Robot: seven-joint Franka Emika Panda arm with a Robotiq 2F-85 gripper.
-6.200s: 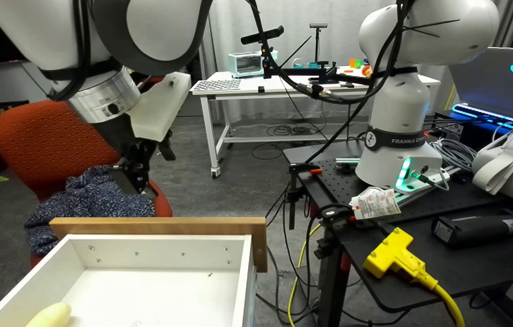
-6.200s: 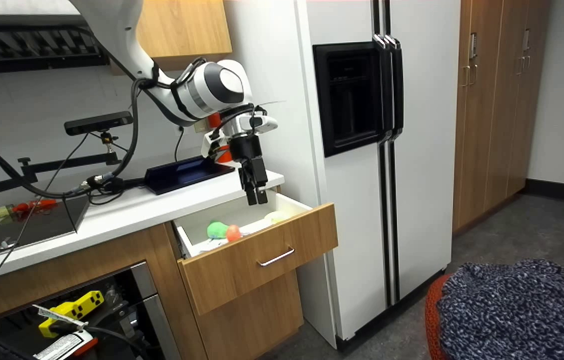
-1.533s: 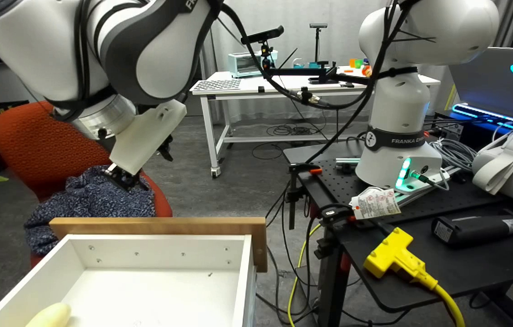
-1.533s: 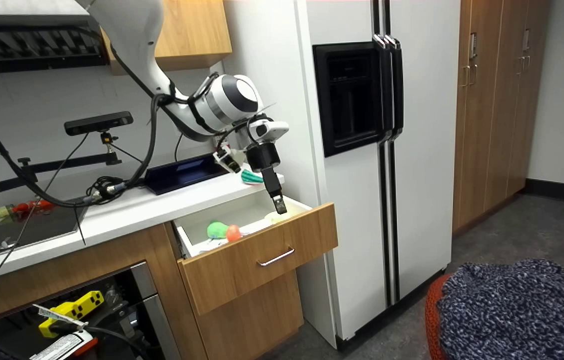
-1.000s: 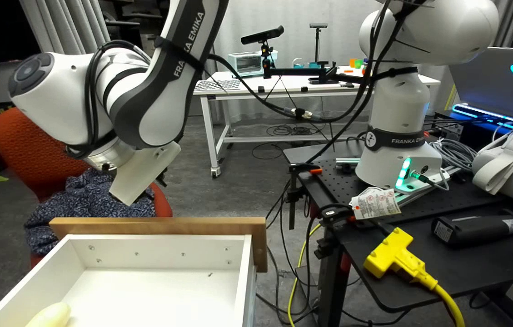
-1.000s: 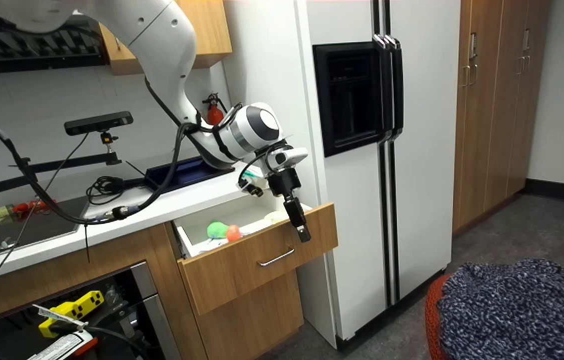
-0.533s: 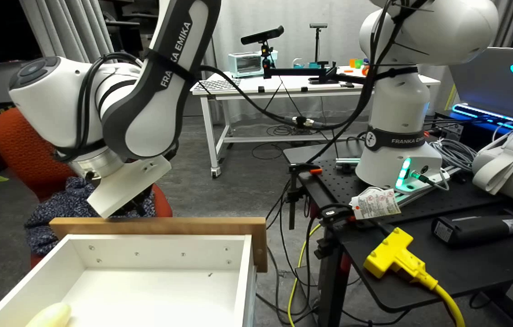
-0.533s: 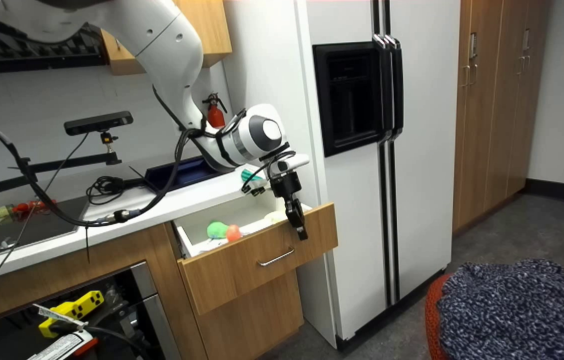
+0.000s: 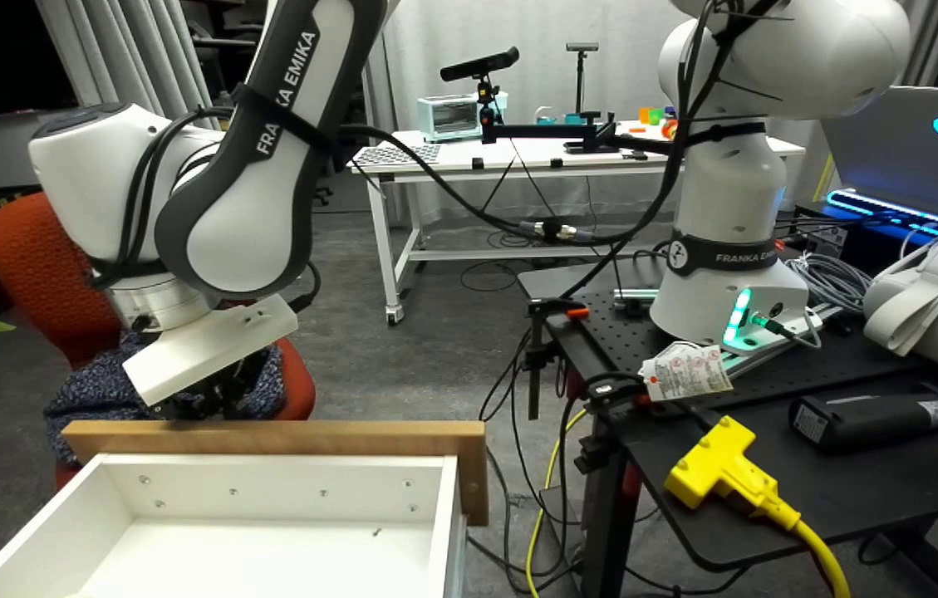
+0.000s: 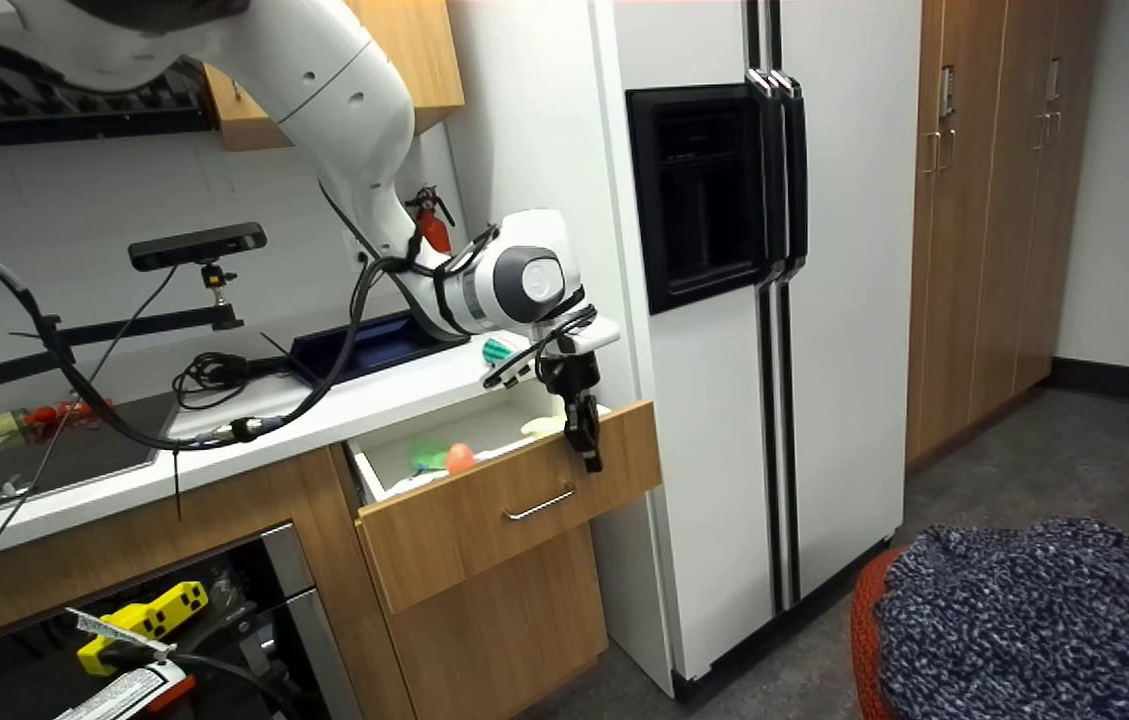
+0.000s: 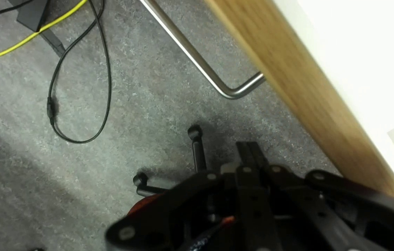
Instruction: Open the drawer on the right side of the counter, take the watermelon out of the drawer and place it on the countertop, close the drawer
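Wrist view: mottled gray floor (image 11: 88, 167) fills the background; a yellow cable (image 11: 8, 51) and a looped black cable (image 11: 50, 108) lie on it. The drawer (image 11: 294, 83) crosses diagonally at right, showing a wood-grain front edge and smooth white interior. Its bent round-bar metal handle (image 11: 193, 52) projects from the outer face. The gripper (image 11: 252, 153) is on that same outer side, fingertips together, holding nothing; contact with the drawer cannot be confirmed.

In an exterior view, the drawer stands open. Beyond it are an orange woven chair (image 9: 61, 299), bearing a speckled cloth (image 9: 95, 386), and a white table (image 9: 456, 156). At right, a black bench (image 9: 859, 498) supports the robot base (image 9: 722, 299) and a yellow power tap (image 9: 714, 461).

In an exterior view, the white countertop (image 10: 389, 393) meets the refrigerator (image 10: 844, 250). The drawer protrudes below, containing a bright green object (image 10: 427, 455), an orange object (image 10: 460, 459) and a pale yellow object (image 10: 542, 427). A green striped object (image 10: 497, 350), too small to confirm as the watermelon, lies at the refrigerator end of the countertop.
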